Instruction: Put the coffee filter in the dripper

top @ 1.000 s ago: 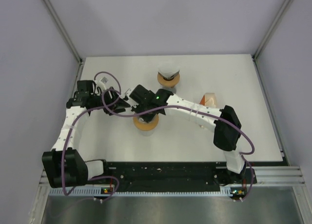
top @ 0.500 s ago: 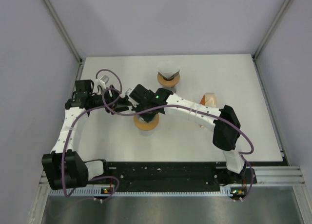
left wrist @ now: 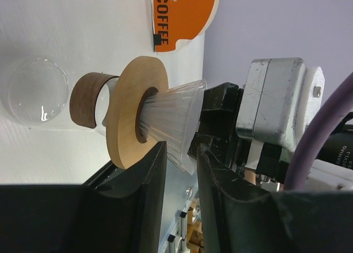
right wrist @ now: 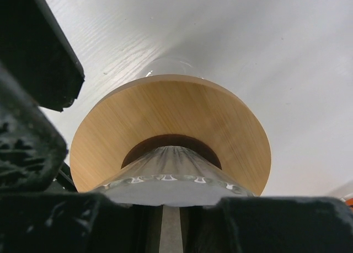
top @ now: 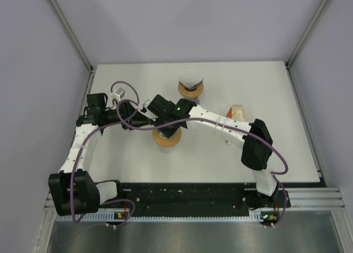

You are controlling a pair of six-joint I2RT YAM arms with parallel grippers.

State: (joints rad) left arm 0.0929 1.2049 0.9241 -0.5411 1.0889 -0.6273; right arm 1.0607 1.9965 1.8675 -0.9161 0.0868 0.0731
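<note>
Jaws on the right gripper [right wrist: 171, 231] have just eased apart over the dripper [right wrist: 171, 162], seemingly freeing the filter [right wrist: 165, 193]; those of the left gripper [left wrist: 181, 154] narrow yet stay parted

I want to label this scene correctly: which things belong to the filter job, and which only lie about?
Job: ribbed glass dripper with round wooden collar; pale paper filter, apparently at its mouth.
Lying about: orange coffee pack; second wooden-collared dripper at the back.

Left end effector [left wrist: 181, 159] nearer dripper [left wrist: 168, 120]
</note>
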